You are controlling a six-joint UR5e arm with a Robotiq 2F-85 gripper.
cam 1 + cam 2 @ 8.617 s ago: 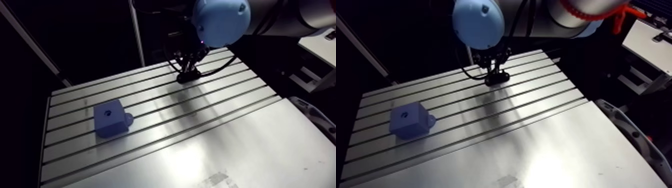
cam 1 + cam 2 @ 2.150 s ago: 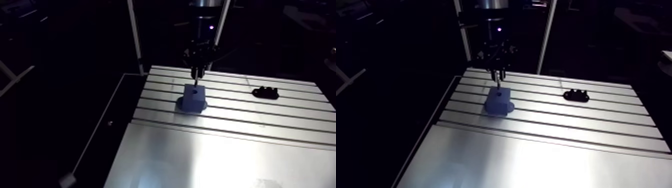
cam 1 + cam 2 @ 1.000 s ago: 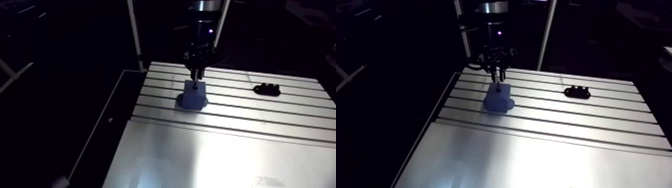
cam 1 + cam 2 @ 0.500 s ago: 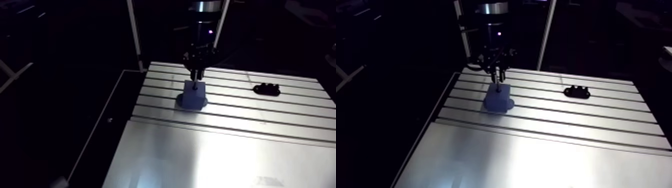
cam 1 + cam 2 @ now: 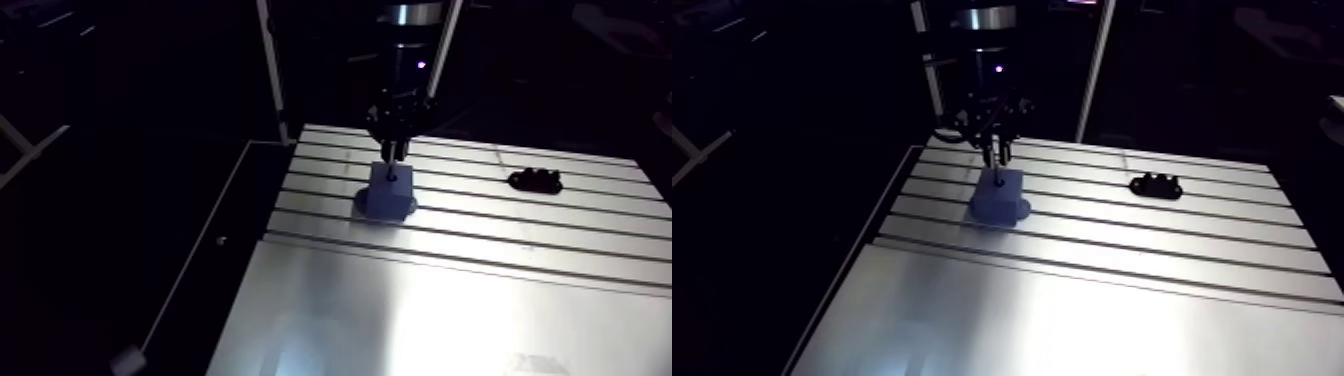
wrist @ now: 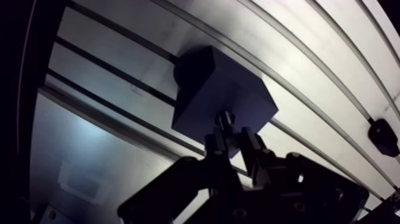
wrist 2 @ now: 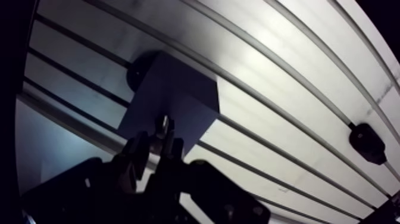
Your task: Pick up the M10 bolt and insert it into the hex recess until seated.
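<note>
A blue block [image 5: 388, 195] with a round lug at its side stands on the slotted table [image 5: 450, 300] near its back left edge. My gripper [image 5: 392, 150] hangs straight over it. In the wrist view the gripper [image 6: 229, 142] is shut on a slim metal bolt [image 6: 226, 121] that points down at the top face of the block [image 6: 220, 89]. The bolt's tip looks to be at or just above that face. The hex recess itself is hidden behind the bolt and fingers.
A small black holder [image 5: 534, 181] lies on the table's far right slots, also seen beside the gripper as the black holder [image 6: 383, 136]. The table's left edge runs close beside the block. Smooth plate spreads toward the front.
In the oldest frames the gripper was down at the black holder, far from the block. Now it holds the bolt over the block; in the last frames it stayed in place.
</note>
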